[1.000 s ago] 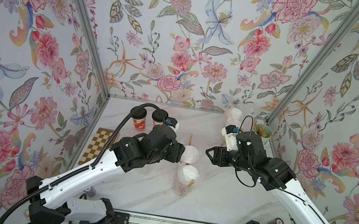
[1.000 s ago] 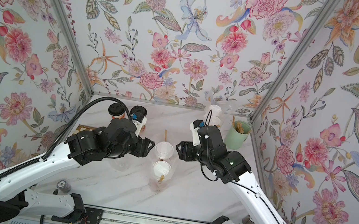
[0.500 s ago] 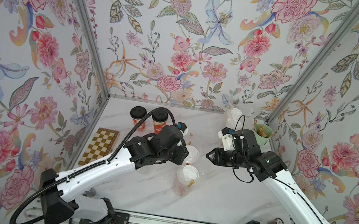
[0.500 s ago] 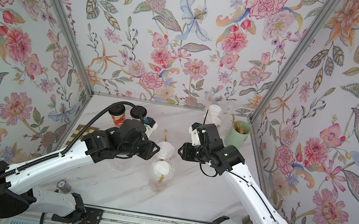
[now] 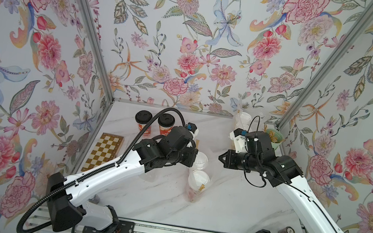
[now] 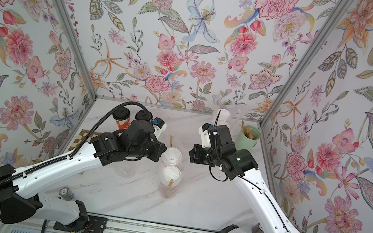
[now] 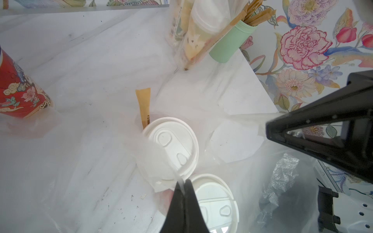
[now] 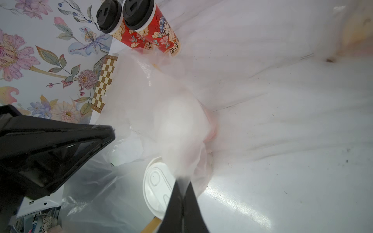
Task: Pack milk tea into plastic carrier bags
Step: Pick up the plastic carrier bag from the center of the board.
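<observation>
pinched shut on film of the thin transparent plastic carrier bag [image 8: 173, 113], from opposite sides, with left gripper [image 7: 184, 186] and right gripper [image 8: 182, 182]. stands mid white marble table [image 5: 154, 203], just below and between them, holding two white-lidded paper cups [image 7: 171, 145].

Both top views look down on the whole table [image 5: 229, 205]; both wrist cameras closely share white-lidded cups [image 7: 171, 145].

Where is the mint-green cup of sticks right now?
In a top view the mint-green cup stands at the far right corner of the table, beside a bagged white-lidded cup, just behind the right arm's wrist.
</observation>
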Controlling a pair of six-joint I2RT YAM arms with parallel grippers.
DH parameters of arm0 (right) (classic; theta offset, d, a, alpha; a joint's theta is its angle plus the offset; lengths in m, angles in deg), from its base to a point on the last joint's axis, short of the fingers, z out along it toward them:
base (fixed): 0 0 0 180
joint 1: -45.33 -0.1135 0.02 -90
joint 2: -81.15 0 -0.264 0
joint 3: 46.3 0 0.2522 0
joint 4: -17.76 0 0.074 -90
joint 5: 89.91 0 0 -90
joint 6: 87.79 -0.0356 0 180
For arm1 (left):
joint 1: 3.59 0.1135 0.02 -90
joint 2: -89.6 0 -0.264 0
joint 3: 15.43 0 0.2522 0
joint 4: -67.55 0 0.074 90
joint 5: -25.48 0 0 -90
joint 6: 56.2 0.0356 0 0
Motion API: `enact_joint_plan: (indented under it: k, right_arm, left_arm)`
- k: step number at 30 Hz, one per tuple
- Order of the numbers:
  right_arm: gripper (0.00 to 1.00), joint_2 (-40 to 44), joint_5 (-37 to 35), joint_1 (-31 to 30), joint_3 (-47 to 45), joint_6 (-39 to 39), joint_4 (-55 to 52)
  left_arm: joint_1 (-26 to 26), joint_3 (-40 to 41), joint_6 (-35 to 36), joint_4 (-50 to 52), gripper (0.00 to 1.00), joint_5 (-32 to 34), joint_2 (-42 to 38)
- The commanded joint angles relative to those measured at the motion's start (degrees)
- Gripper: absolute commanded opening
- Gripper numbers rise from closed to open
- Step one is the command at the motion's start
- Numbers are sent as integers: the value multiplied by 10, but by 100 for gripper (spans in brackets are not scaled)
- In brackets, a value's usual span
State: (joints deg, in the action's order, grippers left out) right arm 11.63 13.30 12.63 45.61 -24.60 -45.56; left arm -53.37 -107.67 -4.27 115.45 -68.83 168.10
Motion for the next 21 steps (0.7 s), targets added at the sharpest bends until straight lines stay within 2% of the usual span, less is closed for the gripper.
enact_joint_plan:
  k: [1, 12, 21]
  right_arm:
    - [0, -16, -18, 15, 40, 19, 1]
    - [0, -105, -53, 93, 136, 68, 18]
    - [0, -207, -28, 162, 202, 80, 88]
  left_arm:
    - [15, -36, 21, -22, 0, -1, 16]
    - [87, -139, 68, -71, 0, -42, 106]
    - [138, -258, 109, -111, 0, -67, 232]
